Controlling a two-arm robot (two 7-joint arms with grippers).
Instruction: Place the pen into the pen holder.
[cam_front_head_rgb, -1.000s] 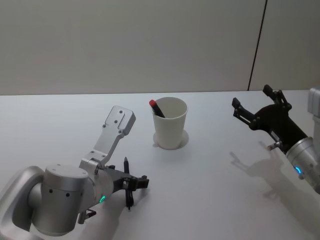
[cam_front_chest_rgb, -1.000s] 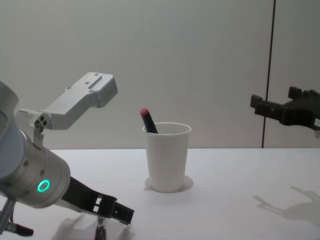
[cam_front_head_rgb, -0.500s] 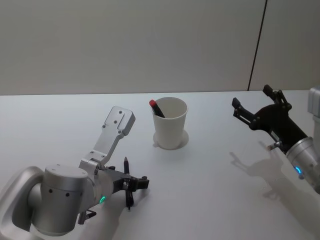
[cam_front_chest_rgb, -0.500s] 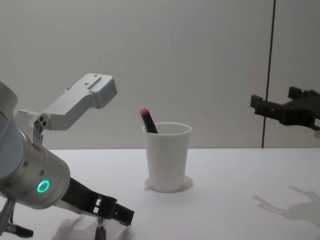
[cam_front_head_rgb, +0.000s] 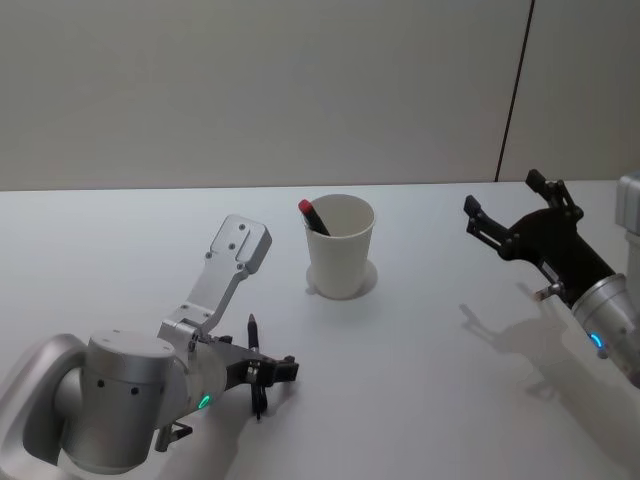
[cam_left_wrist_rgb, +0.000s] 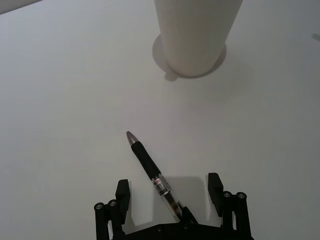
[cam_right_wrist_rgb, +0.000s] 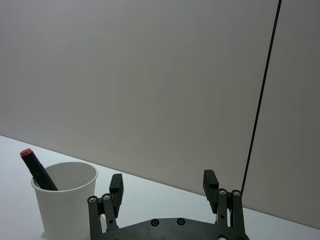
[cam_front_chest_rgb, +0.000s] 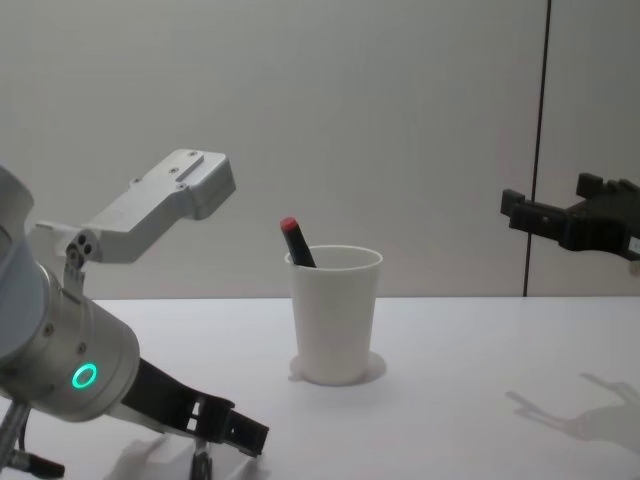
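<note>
Two claws, both spread wide, gripping nothing. At left, left claw (cam_left_wrist_rgb: 169, 184) low over the desk (cam_front_head_rgb: 450, 400), astride the black pen (cam_left_wrist_rgb: 150, 172) lying flat. Mid-desk, upright pen holder (cam_front_head_rgb: 340, 250) with a red-capped pen (cam_front_head_rgb: 310, 215) inside. At right, right claw (cam_front_head_rgb: 502, 192) raised.

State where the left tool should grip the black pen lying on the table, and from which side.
Grip the black pen mid-barrel, descending from above with the open left tool straddling it. It lies flat on the table, so only its long sides are free. The right tool hangs raised, open.
</note>
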